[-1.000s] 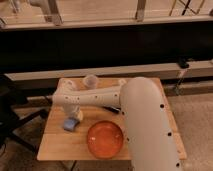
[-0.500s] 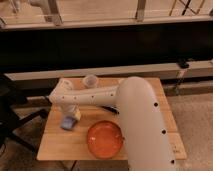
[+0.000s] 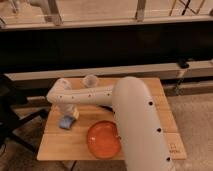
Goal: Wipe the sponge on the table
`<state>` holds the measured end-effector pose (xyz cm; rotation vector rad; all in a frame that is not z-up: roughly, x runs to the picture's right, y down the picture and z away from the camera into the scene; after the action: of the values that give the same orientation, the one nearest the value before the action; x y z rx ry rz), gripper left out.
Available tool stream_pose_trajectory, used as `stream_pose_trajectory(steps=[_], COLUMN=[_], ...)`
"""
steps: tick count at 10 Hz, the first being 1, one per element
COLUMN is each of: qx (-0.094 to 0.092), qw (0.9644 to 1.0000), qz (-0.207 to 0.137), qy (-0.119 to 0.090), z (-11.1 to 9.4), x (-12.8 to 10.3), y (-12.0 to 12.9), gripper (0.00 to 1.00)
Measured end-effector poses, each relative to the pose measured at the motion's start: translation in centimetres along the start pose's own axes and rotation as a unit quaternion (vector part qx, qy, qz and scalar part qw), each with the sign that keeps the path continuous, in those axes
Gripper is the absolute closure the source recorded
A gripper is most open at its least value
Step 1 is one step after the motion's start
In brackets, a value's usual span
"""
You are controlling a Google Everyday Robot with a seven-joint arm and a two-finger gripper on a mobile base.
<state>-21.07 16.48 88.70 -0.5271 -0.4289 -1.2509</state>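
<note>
The sponge (image 3: 65,122), a small light-blue block, lies on the left part of the light-wood table (image 3: 150,95). My white arm reaches from the lower right across the table to the left and bends down there. The gripper (image 3: 69,113) points down at the sponge's upper right edge, touching or just above it. The gripper's fingers show below the wrist.
An orange bowl (image 3: 104,139) sits near the table's front edge, partly behind my arm. A small pale cup (image 3: 90,80) stands at the table's back edge. A black chair (image 3: 11,107) is close to the table's left side. A dark wall and ledge run behind the table.
The gripper and the sponge under it have shifted a little to the left across the table. The bowl and cup have stayed where they were.
</note>
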Motion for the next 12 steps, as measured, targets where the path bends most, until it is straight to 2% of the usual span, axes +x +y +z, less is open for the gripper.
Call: stream_pose_trajectory(steps=[12], qx=[0.000], qw=[1.0000], qz=[0.005], qy=[0.002], z=[-0.3], x=[2.1], y=[-2.1], gripper=[1.00])
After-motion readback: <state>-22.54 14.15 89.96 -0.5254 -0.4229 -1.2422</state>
